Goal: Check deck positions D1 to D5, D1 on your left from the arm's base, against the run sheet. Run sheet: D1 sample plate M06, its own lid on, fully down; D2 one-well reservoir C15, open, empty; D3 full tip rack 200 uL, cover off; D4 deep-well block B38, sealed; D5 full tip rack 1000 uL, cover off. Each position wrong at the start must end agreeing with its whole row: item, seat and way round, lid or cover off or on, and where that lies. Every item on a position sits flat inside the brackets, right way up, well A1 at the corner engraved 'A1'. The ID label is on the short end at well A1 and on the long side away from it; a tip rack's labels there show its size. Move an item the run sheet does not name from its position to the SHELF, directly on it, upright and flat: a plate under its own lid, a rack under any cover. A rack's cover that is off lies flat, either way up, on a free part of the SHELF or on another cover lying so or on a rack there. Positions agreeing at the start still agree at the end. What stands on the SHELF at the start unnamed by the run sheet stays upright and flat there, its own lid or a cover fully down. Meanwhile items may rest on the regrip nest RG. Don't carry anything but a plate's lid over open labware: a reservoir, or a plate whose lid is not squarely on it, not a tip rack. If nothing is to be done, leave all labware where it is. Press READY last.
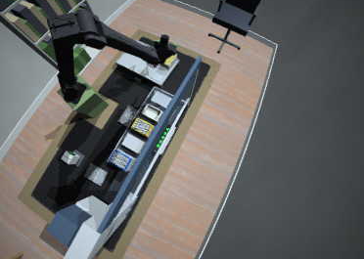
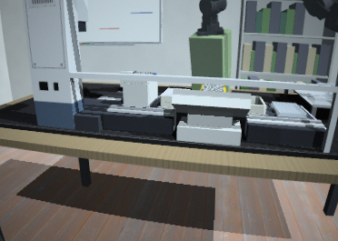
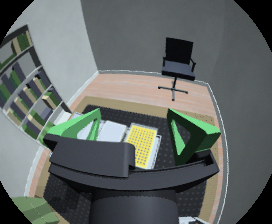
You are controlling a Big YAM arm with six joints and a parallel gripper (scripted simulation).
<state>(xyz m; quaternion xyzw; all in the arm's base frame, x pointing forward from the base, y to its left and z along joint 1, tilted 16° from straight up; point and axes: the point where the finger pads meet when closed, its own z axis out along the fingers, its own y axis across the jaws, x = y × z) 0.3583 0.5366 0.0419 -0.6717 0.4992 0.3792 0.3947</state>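
Five labware items (image 1: 143, 126) in row

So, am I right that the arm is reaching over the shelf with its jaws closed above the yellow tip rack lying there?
Not quite: the jaws are wide open, not closed. The wrist view shows the gripper with its green fingers spread far apart on either side of the yellow tip rack below. The rest holds: the top view shows the arm reaching over the shelf.
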